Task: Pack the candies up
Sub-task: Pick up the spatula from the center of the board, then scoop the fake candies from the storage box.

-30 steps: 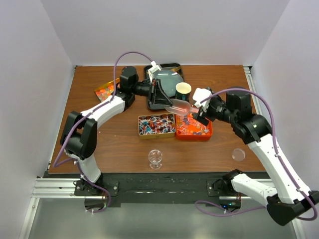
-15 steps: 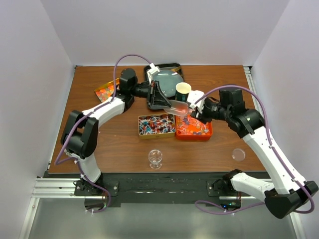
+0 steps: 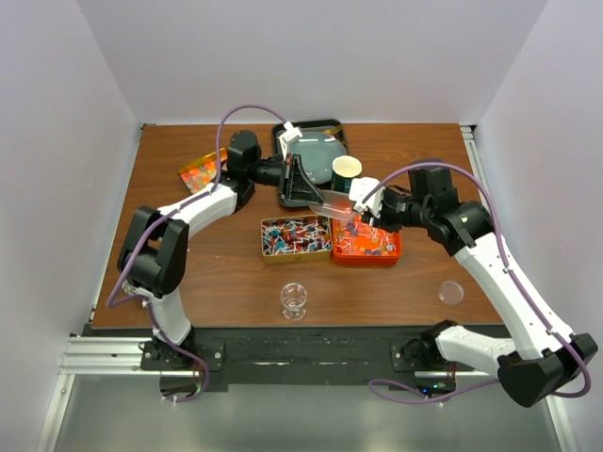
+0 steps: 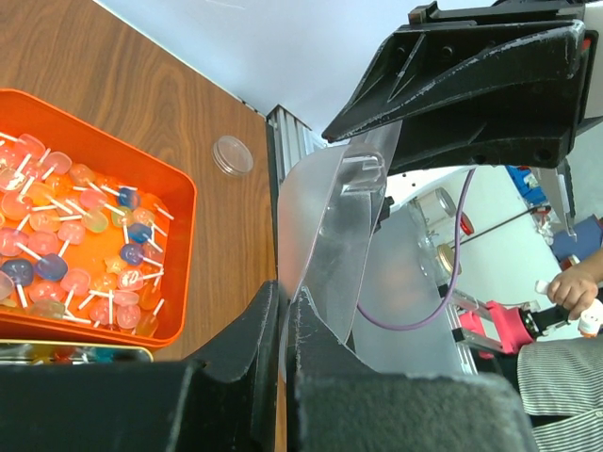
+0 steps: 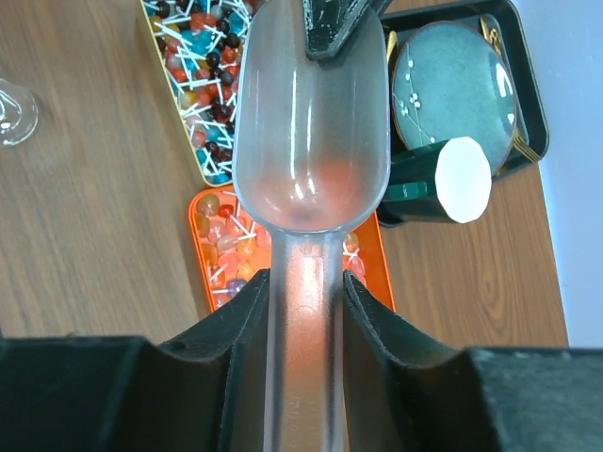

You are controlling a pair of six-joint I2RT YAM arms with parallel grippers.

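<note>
Two trays (image 3: pixel 366 263) on the desk (image 3: pixel 226 273) held the candies (image 3: pixel 294 235), none packed. Above them, the right tool (image 5: pixel 306 301) had just clamped the scoop (image 5: pixel 311 122) handle, having stood open a second before; the left tool (image 4: pixel 287 306) gripped its bowl. Handover judged underway.

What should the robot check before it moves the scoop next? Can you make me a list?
1. Is the right pincer shut on the scoop handle: ok.
2. Has the left pincer let go of the scoop: not ok, it is shut on the scoop's rim.
3. Are lollipop candies waiting in the orange tray: ok.
4. Is the green cup upright: ok.
5. Is the scoop empty: cannot tell, its frosted bowl shows only an orange blur.
</note>
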